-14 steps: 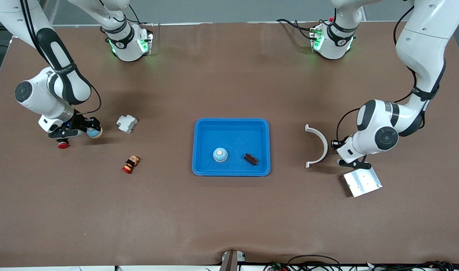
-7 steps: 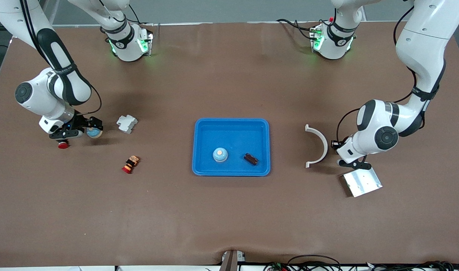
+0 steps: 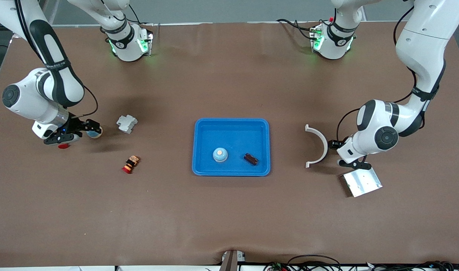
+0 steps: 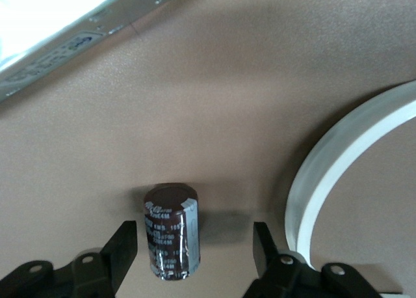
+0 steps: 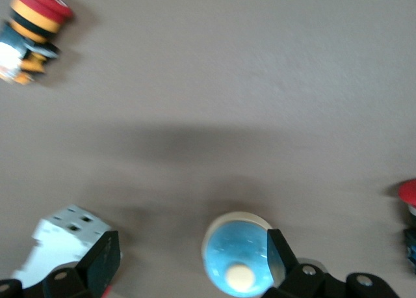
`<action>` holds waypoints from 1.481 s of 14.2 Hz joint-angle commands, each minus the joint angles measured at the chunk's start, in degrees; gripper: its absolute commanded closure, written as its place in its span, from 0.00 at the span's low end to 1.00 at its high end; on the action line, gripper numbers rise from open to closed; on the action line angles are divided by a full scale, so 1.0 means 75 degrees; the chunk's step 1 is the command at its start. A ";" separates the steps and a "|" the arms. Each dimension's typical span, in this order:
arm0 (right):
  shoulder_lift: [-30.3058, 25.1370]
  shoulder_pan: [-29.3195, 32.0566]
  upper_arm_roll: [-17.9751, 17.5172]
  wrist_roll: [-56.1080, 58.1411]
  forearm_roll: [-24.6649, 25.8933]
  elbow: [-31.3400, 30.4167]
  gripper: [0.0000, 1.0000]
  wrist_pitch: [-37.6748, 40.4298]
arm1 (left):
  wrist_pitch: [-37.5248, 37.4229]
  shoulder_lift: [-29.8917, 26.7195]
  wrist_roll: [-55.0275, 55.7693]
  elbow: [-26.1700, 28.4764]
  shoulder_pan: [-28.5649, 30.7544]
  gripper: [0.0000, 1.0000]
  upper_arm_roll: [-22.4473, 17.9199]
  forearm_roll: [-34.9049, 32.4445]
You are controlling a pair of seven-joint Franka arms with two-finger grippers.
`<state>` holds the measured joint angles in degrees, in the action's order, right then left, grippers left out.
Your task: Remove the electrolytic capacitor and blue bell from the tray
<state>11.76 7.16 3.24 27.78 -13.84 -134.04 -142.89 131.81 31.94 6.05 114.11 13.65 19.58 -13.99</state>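
A dark brown capacitor [image 4: 170,230] rests on the table between the fingers of my left gripper [image 4: 194,251], which is open and touches it on neither side. It sits beside the white arc [image 3: 319,145]. A blue bell [image 5: 237,259] with a cream button sits on the table at the right arm's end [image 3: 94,131]. My right gripper [image 5: 190,262] is open above it, both fingers clear of its rim. A second blue bell [image 3: 220,154] and a second dark capacitor [image 3: 250,159] lie in the blue tray [image 3: 231,125].
A white block [image 3: 126,123], a red button [image 3: 63,146] and a red-and-yellow push button [image 3: 130,164] lie near the right gripper. A metal plate [image 3: 362,182] lies close to the left hand, nearer the front camera.
Both grippers have opened. The right one has let go of the bell and its arm has risen. The left one has released the capacitor.
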 commanded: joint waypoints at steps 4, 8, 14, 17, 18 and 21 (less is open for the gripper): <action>-0.0419 -0.1491 0.0002 -0.2304 -0.0182 0.0107 0.00 0.0255 | 0.0098 0.0066 -0.0080 -0.0039 0.0066 0.00 0.0026 -0.0198; -0.0396 -0.2791 0.0014 -0.4436 -0.0147 0.0445 0.00 0.0243 | 0.0040 0.0031 -0.0033 -0.0086 0.0043 0.00 0.0026 -0.0198; 0.0048 -0.4468 0.0037 -0.7321 -0.0030 0.1417 0.00 0.0313 | -0.0883 -0.0239 0.0200 -0.0704 -0.0085 0.00 0.0131 -0.0081; 0.0575 -0.5031 0.0037 -0.8760 0.0530 0.2400 0.00 0.0734 | -0.2440 -0.0145 0.0855 -0.1910 -0.0378 0.00 0.0330 0.0165; 0.0832 -0.5184 0.0026 -0.9323 0.0858 0.2798 0.00 0.0956 | -0.2782 -0.0133 0.1031 -0.2181 -0.0518 0.00 0.0342 0.0212; 0.1606 -0.5723 0.0026 -1.0661 0.1119 0.3947 0.00 0.1356 | -0.2996 -0.0145 0.1955 -0.2430 -0.0916 0.00 0.0342 0.0656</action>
<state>18.48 -33.11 2.72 -46.27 -6.83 -111.74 -134.94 110.89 30.86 16.72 97.07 8.49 22.37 -11.12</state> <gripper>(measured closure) 0.000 0.000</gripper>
